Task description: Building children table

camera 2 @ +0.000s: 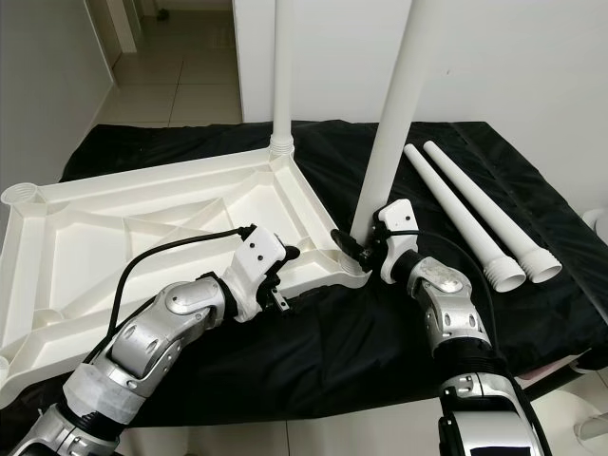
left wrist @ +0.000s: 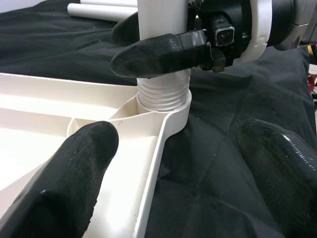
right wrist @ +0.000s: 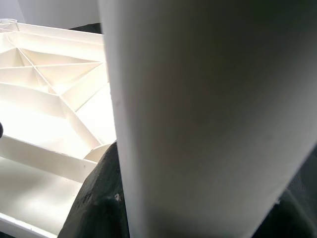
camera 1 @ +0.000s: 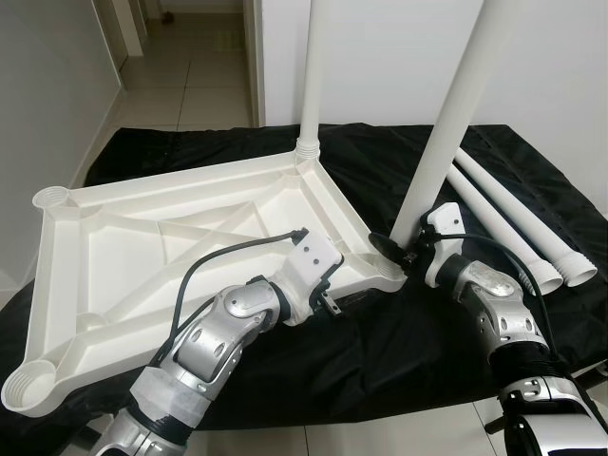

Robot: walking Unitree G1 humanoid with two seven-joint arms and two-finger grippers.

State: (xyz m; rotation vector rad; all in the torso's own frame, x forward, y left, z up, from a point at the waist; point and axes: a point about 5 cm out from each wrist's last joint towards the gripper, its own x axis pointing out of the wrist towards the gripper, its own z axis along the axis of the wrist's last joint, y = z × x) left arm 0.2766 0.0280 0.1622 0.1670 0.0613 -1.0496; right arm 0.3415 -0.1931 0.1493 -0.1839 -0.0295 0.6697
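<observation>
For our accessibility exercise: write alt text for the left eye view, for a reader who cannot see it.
The right gripper clamps a white leg standing in a corner socket of the upturned white tabletop on a black cloth. The left gripper is at the tabletop's near edge, another leg stands upright, two legs lie aside.

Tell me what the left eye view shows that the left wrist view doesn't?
Left eye view alone: the far leg standing in its corner, two spare legs lying on the black cloth, and the whole upside-down tabletop.
Left wrist view alone: the threaded leg end sitting in its socket, seen close.
Both: the right end effector gripping the near leg, beside the open left end effector.
</observation>
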